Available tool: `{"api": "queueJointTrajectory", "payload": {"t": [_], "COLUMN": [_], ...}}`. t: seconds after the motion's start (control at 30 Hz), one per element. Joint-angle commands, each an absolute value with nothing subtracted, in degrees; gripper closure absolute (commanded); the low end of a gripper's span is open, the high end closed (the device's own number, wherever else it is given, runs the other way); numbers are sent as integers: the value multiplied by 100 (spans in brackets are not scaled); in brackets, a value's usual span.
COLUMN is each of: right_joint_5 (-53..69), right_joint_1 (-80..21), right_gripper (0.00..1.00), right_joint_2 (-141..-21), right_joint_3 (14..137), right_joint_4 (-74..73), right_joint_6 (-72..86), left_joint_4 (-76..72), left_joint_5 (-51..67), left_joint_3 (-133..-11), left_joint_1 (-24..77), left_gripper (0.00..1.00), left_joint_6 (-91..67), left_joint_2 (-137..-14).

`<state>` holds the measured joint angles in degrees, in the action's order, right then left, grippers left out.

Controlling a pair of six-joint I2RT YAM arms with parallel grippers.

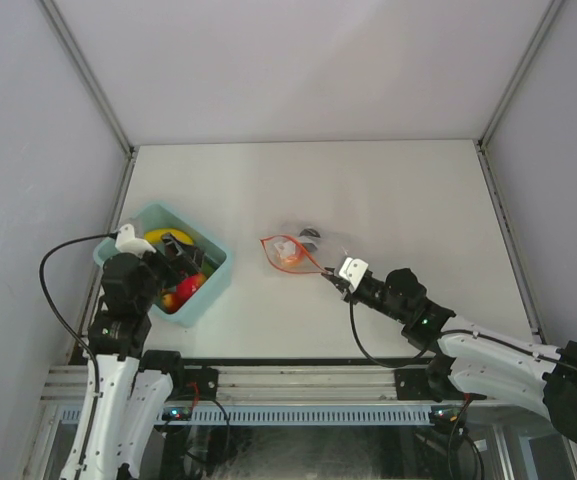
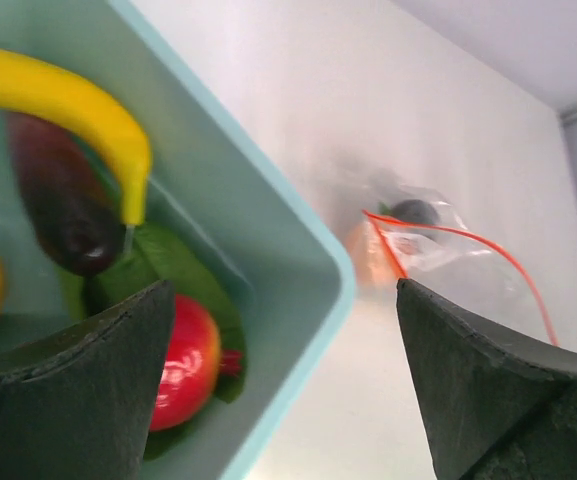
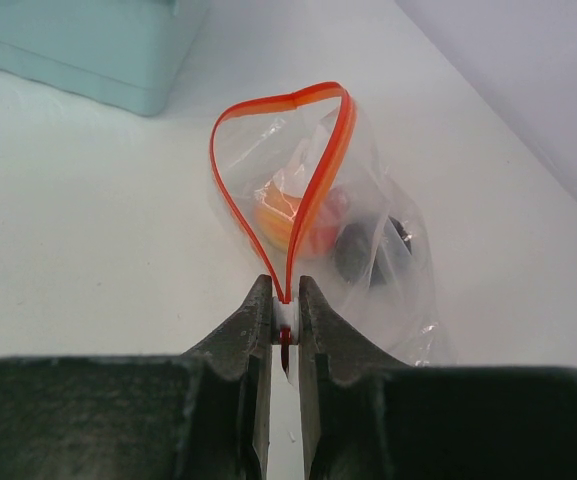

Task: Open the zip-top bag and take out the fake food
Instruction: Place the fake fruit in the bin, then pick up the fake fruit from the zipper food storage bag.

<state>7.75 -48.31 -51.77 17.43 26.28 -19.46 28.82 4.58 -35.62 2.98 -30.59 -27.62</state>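
Observation:
The clear zip-top bag lies mid-table with its red-orange zip strip spread open in a loop. An orange-peach fruit and a dark piece lie inside it. My right gripper is shut on the bag's small white slider at the near end of the strip; it also shows in the top view. My left gripper is open and empty above the corner of the light blue bin. In the bin lie a yellow banana, a dark purple piece, a red apple and green pieces.
The bin stands at the left of the table near the left arm. Grey walls enclose the table on three sides. The bag also shows in the left wrist view, to the right of the bin.

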Motion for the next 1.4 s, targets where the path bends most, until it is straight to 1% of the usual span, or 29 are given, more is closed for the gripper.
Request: {"api": "queueJointTrajectory", "payload": {"t": [0.0,0.17,0.43,0.73,0.97,1.27,1.37], "right_joint_5": [831,887,855,725,410,-104,-165], "right_joint_1": [-4752,-4721,-4711,-4689,-4659,-4562,-4562], "right_gripper": [99,99,98,98,98,100,100], "right_joint_2": [-5067,-5030,-4971,-4722,-4234,-3471,-3230], "right_joint_3": [1912,1911,1912,1904,1915,1906,1871], "right_joint_4": [2751,2710,2667,2335,1743,804,561], "right_joint_6": [-1774,-1666,-1570,-1419,-1158,-719,-518], "left_joint_4": [2032,1549,978,470,53,-42,-44], "left_joint_5": [1638,1920,1624,1235,1066,881,854], "left_joint_3": [-3297,-3154,-3075,-3097,-3097,-3257,-3299], "left_joint_1": [284,532,1503,2415,2992,3313,3404], "left_gripper": [8,14,18,29,31,31,35], "left_joint_6": [-3774,-4252,-4642,-4871,-5019,-5069,-5076], "left_joint_2": [-2665,-2582,-2715,-3193,-3677,-4202,-4411]}}
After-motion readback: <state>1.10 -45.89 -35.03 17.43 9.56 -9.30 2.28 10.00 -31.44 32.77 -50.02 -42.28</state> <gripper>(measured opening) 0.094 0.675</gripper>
